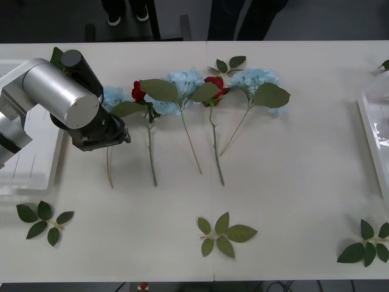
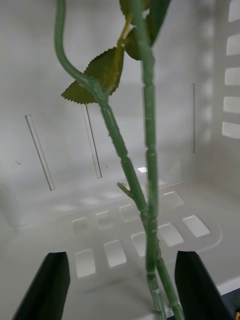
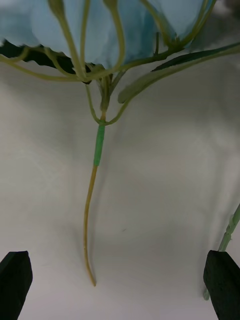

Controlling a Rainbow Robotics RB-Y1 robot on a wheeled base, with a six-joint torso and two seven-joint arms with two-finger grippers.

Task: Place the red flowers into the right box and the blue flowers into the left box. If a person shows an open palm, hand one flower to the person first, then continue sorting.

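Note:
Three blue flowers and two red flowers lie in a row across the table's far half. My left gripper hangs open above the leftmost blue flower, with its thin stem running between the fingers. My left arm covers part of that bloom. My right gripper is open inside the right box, and two green stems with leaves pass between its fingers, their blooms out of view. The left box sits at the left edge. A person's legs stand behind the table; the open palm is out of view.
Bloomless leaf sprigs lie at the front left, front middle, front right and behind the flowers. The right box's rim shows at the table's right edge. Open tabletop lies between the flowers and the right box.

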